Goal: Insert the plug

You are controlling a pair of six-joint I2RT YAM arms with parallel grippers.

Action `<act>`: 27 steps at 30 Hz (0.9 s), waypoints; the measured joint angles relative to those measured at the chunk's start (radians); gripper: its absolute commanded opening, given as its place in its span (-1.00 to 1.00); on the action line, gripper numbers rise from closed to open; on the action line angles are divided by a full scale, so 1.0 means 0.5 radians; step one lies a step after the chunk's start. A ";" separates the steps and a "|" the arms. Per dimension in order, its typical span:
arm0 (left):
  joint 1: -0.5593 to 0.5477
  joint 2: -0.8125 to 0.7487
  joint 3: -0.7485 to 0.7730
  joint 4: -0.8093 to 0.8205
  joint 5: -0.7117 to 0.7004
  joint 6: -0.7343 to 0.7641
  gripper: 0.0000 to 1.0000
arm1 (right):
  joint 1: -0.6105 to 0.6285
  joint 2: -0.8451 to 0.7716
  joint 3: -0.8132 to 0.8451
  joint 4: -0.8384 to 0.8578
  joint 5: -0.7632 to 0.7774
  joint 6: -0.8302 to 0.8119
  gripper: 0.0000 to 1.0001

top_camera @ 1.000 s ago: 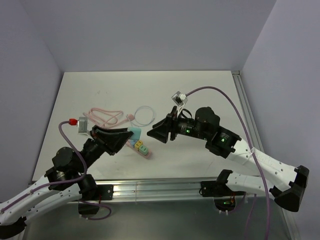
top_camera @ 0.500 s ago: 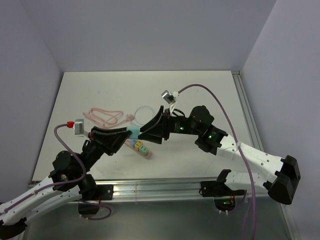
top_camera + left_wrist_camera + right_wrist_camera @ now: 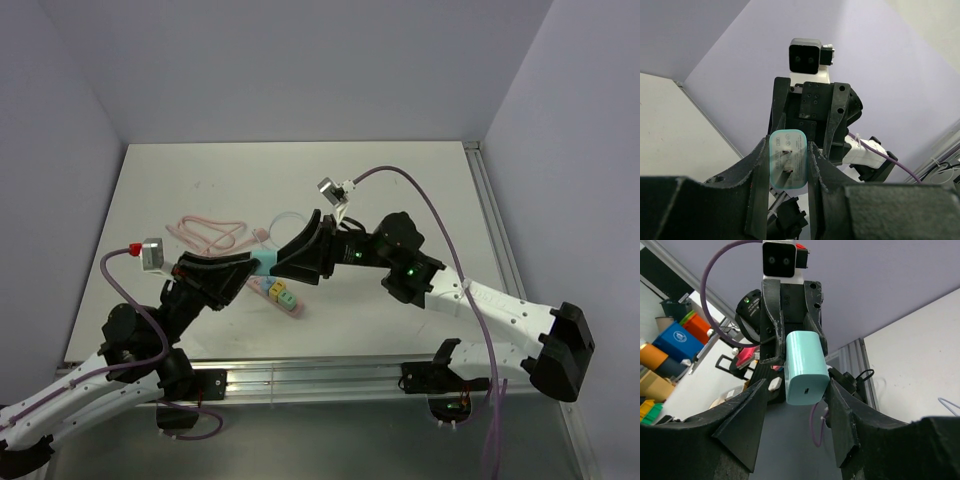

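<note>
Teal plug (image 3: pixel 787 159), pink cable (image 3: pixel 192 223), white cable (image 3: pixel 286 214), and a pink strip (image 3: pixel 283 294) with yellow and green blocks.

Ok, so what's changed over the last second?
The right arm swung left toward the left arm. Its claw now straddles the free end of the teal charger, with a gap showing on one side, so it has no grip yet. Unchanged: the left claw grips the charger, prongs facing its own camera. The power strip and pink cable lie where they were.
</note>
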 measured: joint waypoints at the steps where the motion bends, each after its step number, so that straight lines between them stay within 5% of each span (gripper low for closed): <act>1: 0.000 0.000 -0.001 0.004 0.000 -0.002 -0.99 | 0.002 0.018 0.000 0.027 -0.003 0.011 0.14; 9: 0.000 -0.001 -0.012 0.013 0.000 -0.008 -0.99 | 0.016 0.122 0.001 0.115 -0.007 0.053 -0.02; 13: 0.000 -0.025 -0.029 0.014 -0.011 -0.005 -0.93 | 0.022 0.143 0.005 0.137 -0.022 0.101 -1.00; 16: -0.005 -0.075 -0.029 -0.049 -0.048 -0.015 0.35 | 0.038 0.152 0.042 0.070 -0.001 0.096 -1.00; 17: -0.005 -0.094 -0.028 -0.092 -0.082 -0.007 0.52 | 0.047 0.153 0.066 0.011 0.024 0.047 -1.00; 19: -0.005 -0.143 -0.002 -0.259 -0.217 -0.049 0.74 | 0.056 0.153 0.115 -0.105 0.076 -0.037 -1.00; 27: -0.005 -0.369 0.304 -1.104 -0.813 -0.176 0.66 | 0.074 0.250 0.376 -0.710 0.362 -0.472 -1.00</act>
